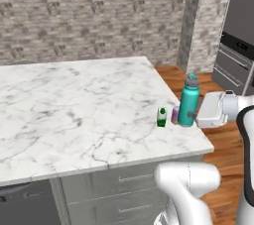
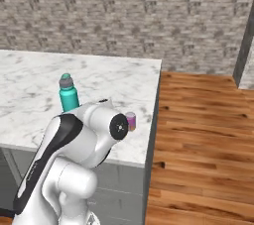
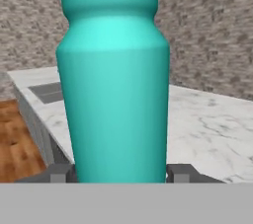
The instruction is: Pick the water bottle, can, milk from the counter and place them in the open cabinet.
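- Landmark: water bottle (image 1: 188,101), teal with a grey cap, upright near the right-hand corner of the marble desk (image 1: 74,105), close to the desk's front and side edges.
- Gripper (image 1: 194,115) comes in level from the side of the bottle away from the desk's middle; a dark fingertip shows against the bottle's lower body in the left base view.
- Hand view: bottle (image 3: 116,85) sits square between the two fingers (image 3: 180,172), one on each flank at its base. Jaws are clasped around the water bottle; both fingers appear to touch it.
- Cannot tell whether the bottle's base has left the desk.
- Can (image 2: 130,121), purple with a silvery top, stands well apart from the bottle; in the left base view most of it (image 1: 174,115) shows at the bottle's foot.
- Milk (image 1: 161,117), small green container with a white top, stands next to the can, on the side farther from the bottle, near it but apart.
- Behind the bottle: stone-brick wall (image 2: 124,16). Beyond the desk's side edge: wooden floor (image 2: 198,135).
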